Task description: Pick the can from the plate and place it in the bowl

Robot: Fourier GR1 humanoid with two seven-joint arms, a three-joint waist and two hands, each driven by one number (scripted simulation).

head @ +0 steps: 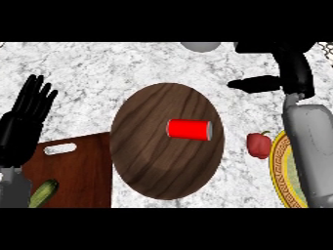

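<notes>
A red can (188, 129) lies on its side inside the round dark wooden bowl (155, 166) at the middle of the counter. The yellow patterned plate (280, 168) sits at the right edge, partly hidden under my right forearm, with nothing visible on it. My right hand (291, 68) is beyond the plate at the far right, up and to the right of the bowl. Its fingers are held together and hold nothing. My left hand (17, 129) rests open at the left edge, fingers up.
A red bell pepper (259, 145) lies between the bowl and the plate. A reddish cutting board (79, 171) with a green cucumber (44, 192) is at the lower left. A grey rounded object (201, 46) shows at the far edge.
</notes>
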